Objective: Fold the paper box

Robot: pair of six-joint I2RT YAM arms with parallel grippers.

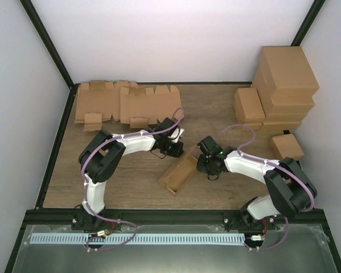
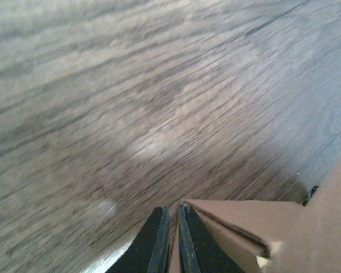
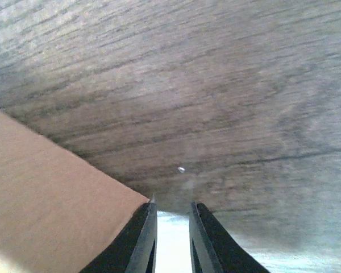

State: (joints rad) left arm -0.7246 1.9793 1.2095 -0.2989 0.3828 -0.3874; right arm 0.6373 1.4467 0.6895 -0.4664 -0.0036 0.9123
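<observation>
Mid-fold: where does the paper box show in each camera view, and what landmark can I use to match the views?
Top external: the paper box lies slantwise near the middle of the table, open side up.
Left wrist: the box fills the lower right corner.
Right wrist: the box fills the lower left.
Shared landmark: the wood-grain table, which takes up the rest of both wrist views.

- I see flat cardboard blanks (image 1: 125, 102) lying along the tabletop's (image 1: 131, 187) far edge, toward its left corner.
- Stacked brown cartons (image 1: 287, 85) fill the far right corner.
- A smaller closed box (image 1: 286, 147) sits near the right edge.
</observation>
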